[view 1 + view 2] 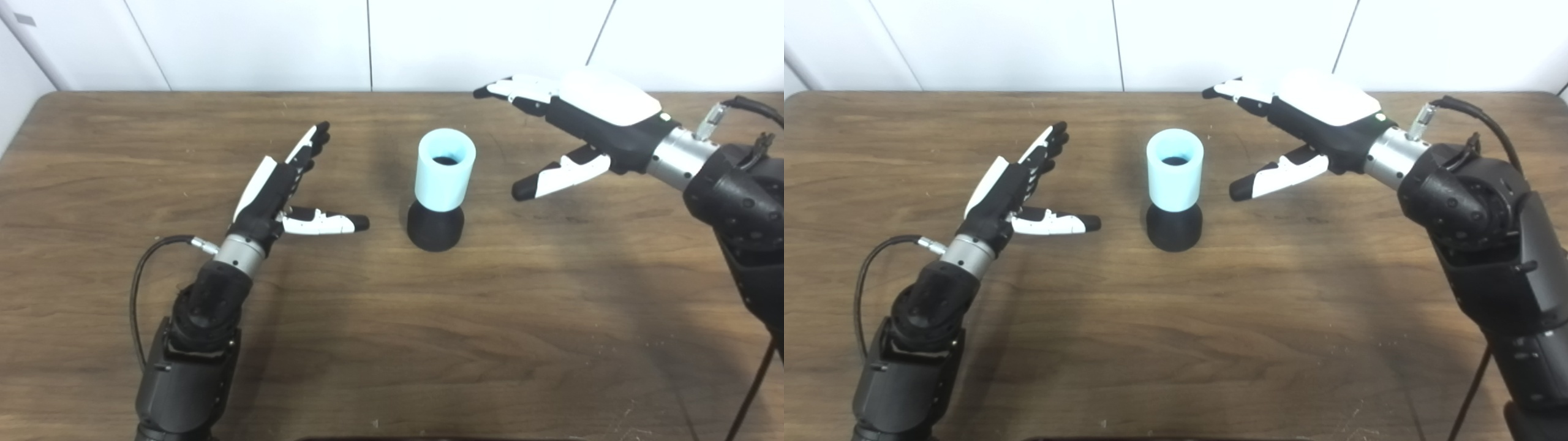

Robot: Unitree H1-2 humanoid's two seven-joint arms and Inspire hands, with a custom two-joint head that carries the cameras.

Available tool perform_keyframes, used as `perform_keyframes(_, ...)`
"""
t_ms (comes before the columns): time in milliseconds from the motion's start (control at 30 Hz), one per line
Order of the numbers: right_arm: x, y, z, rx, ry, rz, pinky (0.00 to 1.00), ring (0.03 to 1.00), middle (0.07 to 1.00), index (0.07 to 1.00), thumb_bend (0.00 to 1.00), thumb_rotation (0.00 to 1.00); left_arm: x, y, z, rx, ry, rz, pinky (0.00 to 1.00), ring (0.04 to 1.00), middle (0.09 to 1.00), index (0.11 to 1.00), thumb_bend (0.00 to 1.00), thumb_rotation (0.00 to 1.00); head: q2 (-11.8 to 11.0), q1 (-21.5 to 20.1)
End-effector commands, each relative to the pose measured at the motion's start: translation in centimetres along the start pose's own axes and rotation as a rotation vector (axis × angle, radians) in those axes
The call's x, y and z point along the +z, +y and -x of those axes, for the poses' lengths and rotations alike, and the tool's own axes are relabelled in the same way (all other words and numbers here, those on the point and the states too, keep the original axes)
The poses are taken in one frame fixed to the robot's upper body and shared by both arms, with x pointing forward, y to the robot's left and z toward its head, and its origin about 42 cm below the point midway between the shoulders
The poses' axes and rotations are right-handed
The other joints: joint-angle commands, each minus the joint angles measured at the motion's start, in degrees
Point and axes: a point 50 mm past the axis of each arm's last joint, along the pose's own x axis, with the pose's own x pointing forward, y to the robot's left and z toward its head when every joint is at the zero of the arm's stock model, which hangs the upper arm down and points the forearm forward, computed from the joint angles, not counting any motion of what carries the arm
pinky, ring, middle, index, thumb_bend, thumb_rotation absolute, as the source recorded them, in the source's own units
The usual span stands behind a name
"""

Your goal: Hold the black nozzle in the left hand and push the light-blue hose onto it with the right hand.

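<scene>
Both hands hover over the table, each empty with fingers spread; right hand is raised to the right of the hose, palm down, thumb pointing toward it, not touching; left hand is low to the left, edge-on, thumb extended toward the nozzle, apart from it; hose stands upright at table centre, seated on top of the nozzle; nozzle rests on the table.

You see the light-blue hose seated upright on the black nozzle, standing mid-table, open end up, untouched by anything.
</scene>
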Motion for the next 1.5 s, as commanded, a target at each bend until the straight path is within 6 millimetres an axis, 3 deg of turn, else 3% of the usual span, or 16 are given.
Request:
perform_keyframes(0, -0.2, -1.0, 0.3, -0.071, 0.015, -0.018, 0.87, 0.957, 0.945, 0.948, 0.67, 0.97, 2.1, 1.9, -0.1, 0.060, -0.117, -0.006, 0.96, 0.976, 0.960, 1.000, 1.00, 0.30, 0.06, 0.07)
perform_keyframes(167, -0.8, 0.1, 0.9, -0.104, 0.070, -0.100, 0.87, 0.959, 0.954, 0.959, 0.65, 0.98, 2.5, 3.0, 0.5, 0.127, -0.134, 0.034, 0.94, 0.947, 0.936, 0.986, 0.98, 0.37, -0.26, -0.42)
perform_keyframes(400, -2.4, 1.8, 1.6, -0.190, 0.142, -0.200, 0.87, 0.956, 0.953, 0.958, 0.60, 1.00, 2.5, 3.9, 1.5, 0.175, -0.116, 0.066, 0.86, 0.922, 0.926, 0.969, 0.77, 0.59, -0.28, -0.51)
perform_keyframes(600, -3.7, 4.4, 3.1, -0.285, 0.219, -0.310, 0.83, 0.932, 0.954, 0.959, 0.57, 1.00, 2.4, 4.2, 2.5, 0.205, -0.078, 0.132, 0.87, 0.926, 0.932, 0.967, 0.67, 0.63, -0.64, -1.36)
perform_keyframes(800, -4.0, 7.0, 4.7, -0.390, 0.310, -0.469, 0.80, 0.909, 0.949, 0.958, 0.55, 1.00, 1.4, 4.3, 4.2, 0.222, -0.024, 0.121, 0.88, 0.926, 0.932, 0.967, 0.64, 0.65, -0.88, -2.49)
perform_keyframes(933, -3.1, 9.3, 5.3, -0.468, 0.347, -0.651, 0.78, 0.893, 0.943, 0.947, 0.54, 1.00, 0.2, 4.2, 5.5, 0.227, 0.028, 0.144, 0.88, 0.930, 0.934, 0.968, 0.59, 0.68, -2.19, -3.40)
perform_keyframes(1100, -2.5, 11.0, 5.6, -0.519, 0.354, -0.754, 0.78, 0.881, 0.925, 0.938, 0.51, 1.00, -0.5, 4.0, 6.5, 0.235, 0.052, 0.161, 0.89, 0.934, 0.938, 0.971, 0.52, 0.72, -3.44, -3.82)
perform_keyframes(1200, -1.8, 12.1, 6.1, -0.566, 0.359, -0.822, 0.80, 0.891, 0.919, 0.928, 0.50, 1.00, -1.0, 3.5, 6.8, 0.248, 0.061, 0.178, 0.91, 0.937, 0.940, 0.975, 0.47, 0.79, -4.18, -4.02)
perform_keyframes(1467, -1.3, 13.9, 6.3, -0.609, 0.372, -0.909, 0.83, 0.898, 0.916, 0.918, 0.49, 1.00, -2.4, 2.6, 7.5, 0.259, 0.058, 0.216, 0.93, 0.937, 0.940, 0.966, 0.45, 0.85, -8.96, -4.28)
